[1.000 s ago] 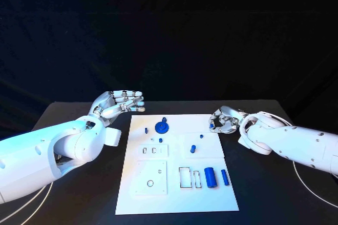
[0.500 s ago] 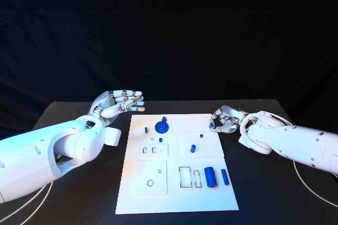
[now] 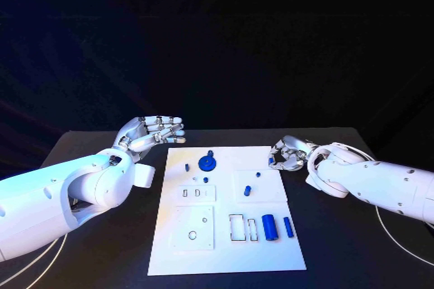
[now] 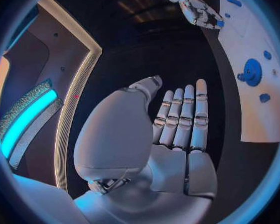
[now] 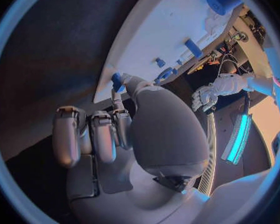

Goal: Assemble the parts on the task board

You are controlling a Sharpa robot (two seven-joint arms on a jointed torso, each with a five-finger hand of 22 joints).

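The white task board point(image 3: 226, 251) lies in the middle of the table. On it are a blue gear point(image 3: 208, 162), a few small blue pegs such as one point(image 3: 247, 190) at mid-board, and two blue cylinders point(image 3: 269, 225) near the front. My right hand point(image 3: 290, 154) hovers at the board's far right edge and pinches a small blue part point(image 5: 117, 79) between thumb and fingertip. My left hand point(image 3: 153, 131) is raised off the board's far left corner, its fingers point(image 4: 184, 117) extended side by side, holding nothing.
Rectangular and round cut-outs point(image 3: 243, 227) mark the board's front half. The black table point(image 3: 108, 251) stretches on both sides of the board. A pale cable point(image 3: 398, 239) lies on the table under my right arm.
The left hand's fingers have not moved. The right hand has stayed almost still with the blue part in its pinch.
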